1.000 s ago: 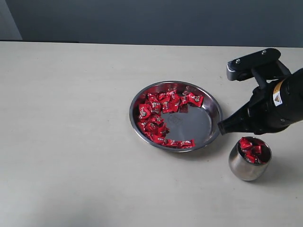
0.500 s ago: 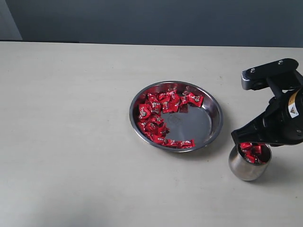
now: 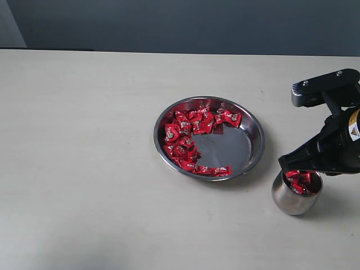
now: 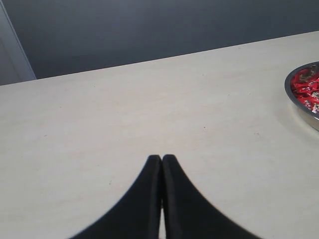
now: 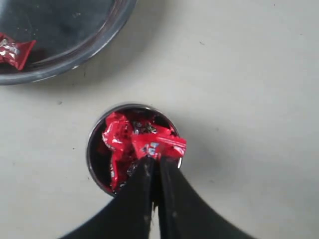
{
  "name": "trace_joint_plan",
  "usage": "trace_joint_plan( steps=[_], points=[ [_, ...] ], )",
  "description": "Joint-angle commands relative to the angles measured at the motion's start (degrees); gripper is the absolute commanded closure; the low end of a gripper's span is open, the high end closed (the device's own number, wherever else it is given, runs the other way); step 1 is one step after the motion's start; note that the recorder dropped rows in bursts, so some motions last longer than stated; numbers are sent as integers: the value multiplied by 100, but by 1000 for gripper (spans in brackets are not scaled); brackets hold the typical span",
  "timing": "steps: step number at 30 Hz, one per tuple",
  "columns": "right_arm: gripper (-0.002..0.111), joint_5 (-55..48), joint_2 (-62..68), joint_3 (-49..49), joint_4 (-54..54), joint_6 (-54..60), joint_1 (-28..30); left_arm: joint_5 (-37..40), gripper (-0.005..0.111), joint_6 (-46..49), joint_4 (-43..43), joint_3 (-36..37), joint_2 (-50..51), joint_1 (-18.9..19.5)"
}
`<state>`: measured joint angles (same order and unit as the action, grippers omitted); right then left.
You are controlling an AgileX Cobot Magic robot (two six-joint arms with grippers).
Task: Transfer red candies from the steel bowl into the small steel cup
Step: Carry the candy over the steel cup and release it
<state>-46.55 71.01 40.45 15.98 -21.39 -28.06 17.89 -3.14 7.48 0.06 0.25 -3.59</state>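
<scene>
1 shiny red wrapped candy (image 5: 159, 145) is pinched by the right gripper (image 5: 155, 162) over the small steel cup (image 3: 286, 200) (left gripper (image 4: 161, 159) closed, empty).

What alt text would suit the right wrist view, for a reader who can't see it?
The right gripper, jaws shut, pinches one red candy over the mouth of the small steel cup, which already holds several red candies. The cup stands on a pale table, apart from the steel bowl, whose edge shows with another candy inside.
</scene>
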Motion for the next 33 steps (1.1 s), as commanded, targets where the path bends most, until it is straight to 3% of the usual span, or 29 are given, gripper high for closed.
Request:
trace_joint_plan(
  steps=[1,6,12,33],
  points=[
    [105,-37,-48,-20,-2,-5,3,-30,106,-32,9,-6,-25,-47],
    [105,-60,-48,-20,-2,-5,3,-30,106,-32,9,-6,-25,-47],
    [96,-8,-48,-20,-17,33,3,-30,106,-32,9,-6,-25,-47],
    [96,201,366,-20,-151,251,3,-30,106,-32,9,-6,-25,-47]
  ],
)
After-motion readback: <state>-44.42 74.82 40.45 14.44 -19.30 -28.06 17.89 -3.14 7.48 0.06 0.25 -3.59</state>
